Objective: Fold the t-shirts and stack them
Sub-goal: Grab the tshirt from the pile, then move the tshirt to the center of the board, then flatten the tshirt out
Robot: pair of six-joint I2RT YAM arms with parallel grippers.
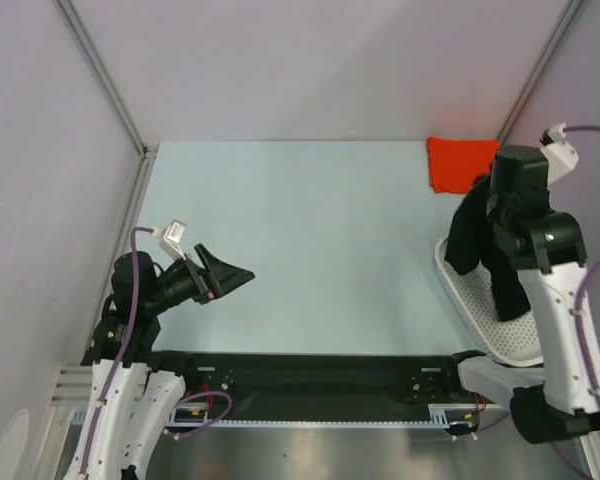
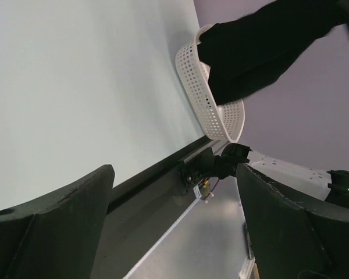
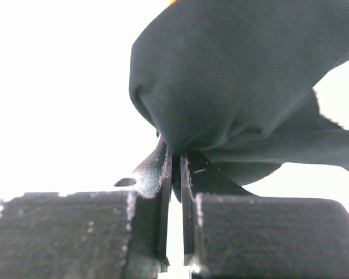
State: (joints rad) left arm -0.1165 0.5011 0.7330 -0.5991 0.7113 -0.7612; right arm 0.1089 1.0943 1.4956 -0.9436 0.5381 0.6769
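Top view. At the left, left fingers [image 1: 230, 270] spread wide, nothing between them, held above the table [image 1: 310, 240] near its near-left corner and pointing right. At the right, the right arm [image 1: 560, 300] reaching over a white mesh basket [image 1: 480, 300] that sits at the table's right edge. Hanging from under its wrist, the black shirt [image 1: 475, 235], in two dark folds that drape down over the basket's far half. Cannot tell here whether the cloth touches the basket floor. Beyond the basket, in the far-right corner, the orange shirt [image 1: 458, 162], folded flat on the table, just beside the black one.

Left wrist view. Both fingers at the frame's bottom corners, far apart, with only table and the black front rail between them. Farther off, the basket on the table edge, with the black shirt hanging above it and dipping inside its rim.

Right wrist view. Right fingers [image 3: 168, 168] pressed nearly together, only a thin slit between, pinching a fold of black cloth. Above the grip, the shirt billowing out and filling most of the upper frame. At the top edge, a sliver of orange.
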